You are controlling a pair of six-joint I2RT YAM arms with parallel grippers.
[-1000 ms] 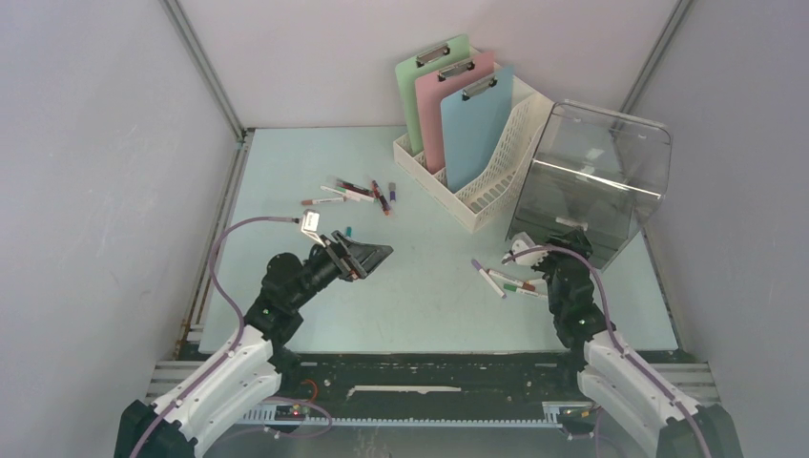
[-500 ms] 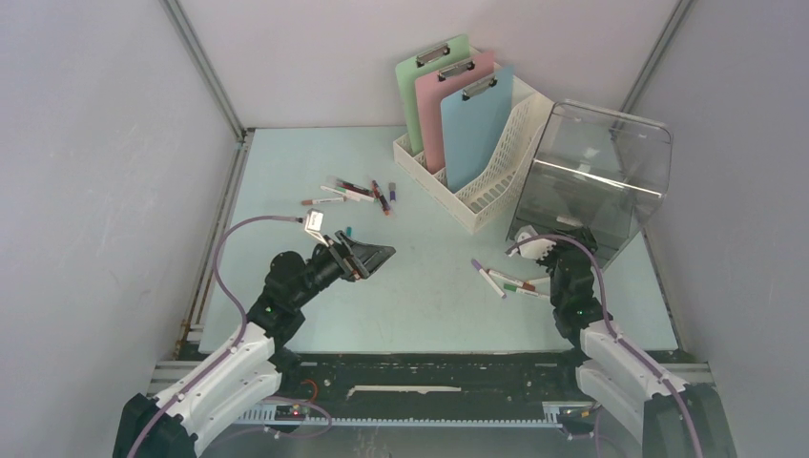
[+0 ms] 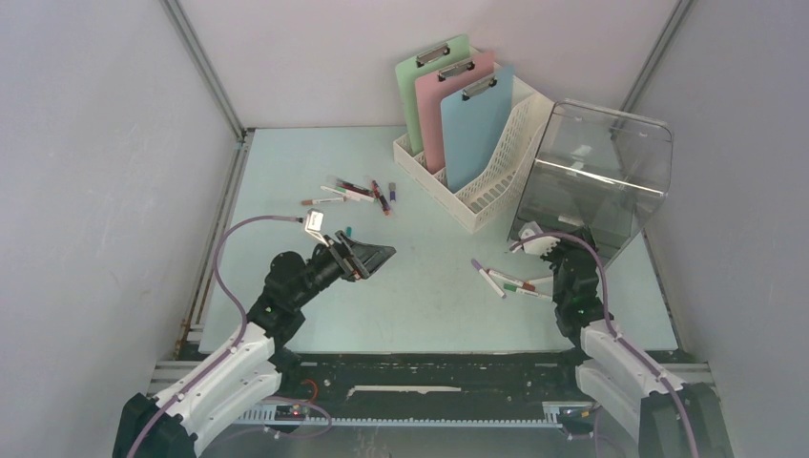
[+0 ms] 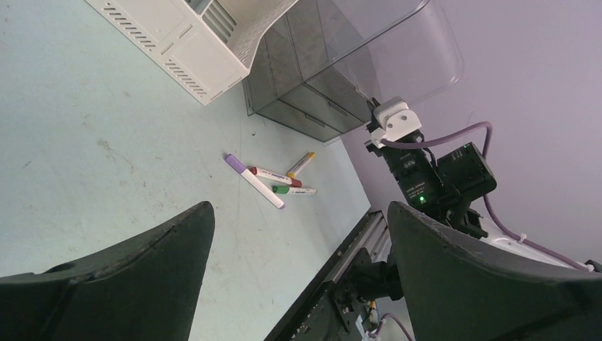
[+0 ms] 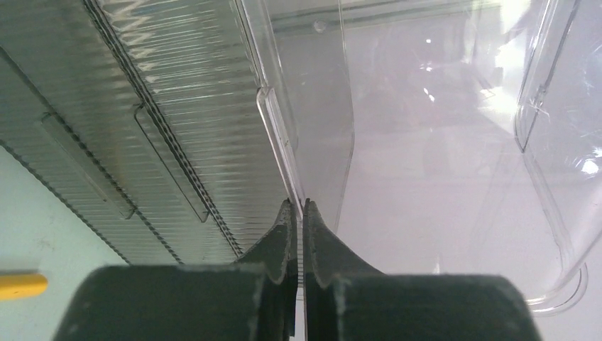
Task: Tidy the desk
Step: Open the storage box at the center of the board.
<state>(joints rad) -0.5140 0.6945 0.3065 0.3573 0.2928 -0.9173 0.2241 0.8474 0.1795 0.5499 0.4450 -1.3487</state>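
Observation:
The desk [image 3: 429, 296] is a pale mint-blue tabletop. My left gripper [image 3: 377, 256] hovers over its middle, jaws wide open and empty [image 4: 298, 209]. My right gripper [image 3: 565, 250] is against the front of the clear plastic drawer box [image 3: 591, 181] at the right. Its jaws [image 5: 298, 206] are shut on a thin clear edge of that box [image 5: 273, 121]. Three or so markers [image 3: 510, 282] lie just left of the right gripper, also seen from the left wrist as markers [image 4: 273, 181]. Several more markers [image 3: 358, 194] lie scattered at the centre left.
A white mesh file rack [image 3: 496, 176] at the back holds a green clipboard [image 3: 425, 86], a pink clipboard [image 3: 448, 105] and a blue clipboard [image 3: 477, 134]. Grey walls enclose three sides. A yellow marker end [image 5: 21, 284] shows by the box.
The right gripper has gone from partly open to shut on the box's clear edge, and its arm shifted slightly toward the box. The left arm stayed still.

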